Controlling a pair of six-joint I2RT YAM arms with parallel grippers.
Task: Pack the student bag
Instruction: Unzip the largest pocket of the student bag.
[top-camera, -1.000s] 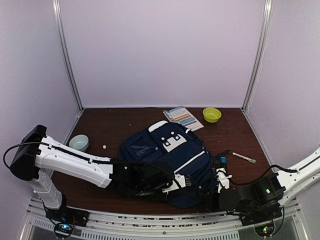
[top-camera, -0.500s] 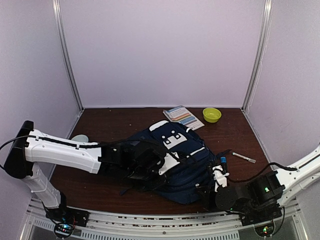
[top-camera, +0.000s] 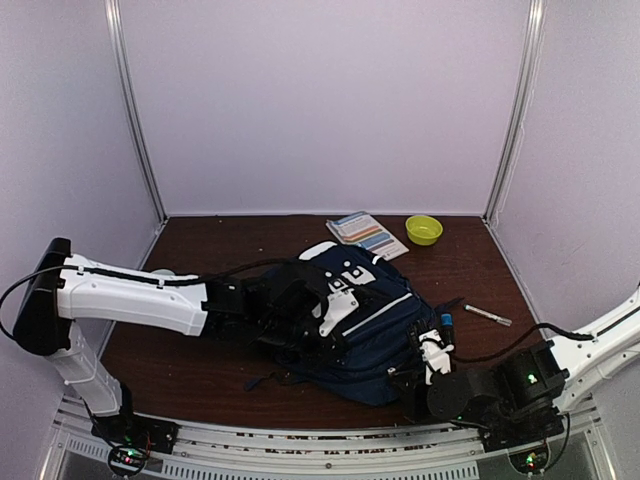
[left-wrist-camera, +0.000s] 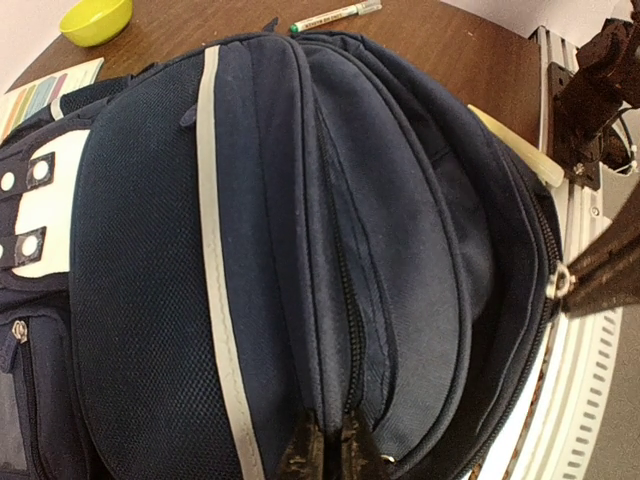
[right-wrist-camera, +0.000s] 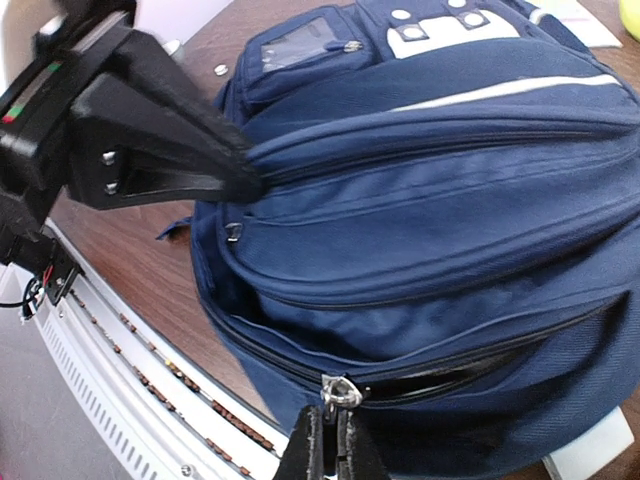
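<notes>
Left gripper (left-wrist-camera: 325, 452) has its fingers pressed together on a fold of navy cloth beside a zip line of the backpack (top-camera: 372, 322), on the bag's left side. The backpack lies in the middle of the tabletop (top-camera: 200, 365), toward the near edge, between the two arms. No brand name can be read on it. It carries a white stripe (left-wrist-camera: 212, 260), a white patch (left-wrist-camera: 50, 215) with dark dots and a clear window pocket (right-wrist-camera: 300, 45) in which nothing is legible. At the bag's near right corner the right gripper (right-wrist-camera: 328, 442) is pinched shut on a metal zip pull (right-wrist-camera: 341, 391).

Behind the bag lies a booklet (top-camera: 367, 236) with coloured bands, its print too small to read. Just right of it sits a yellow-green bowl (top-camera: 424, 229). A white marker pen (top-camera: 488, 316) lies right of the bag; its label cannot be made out.

The tabletop is dark brown wood with a slotted white rail (top-camera: 330, 462) along its near edge. Pale lilac walls (top-camera: 330, 100) close in three sides, with metal posts (top-camera: 512, 110) at the back corners.
</notes>
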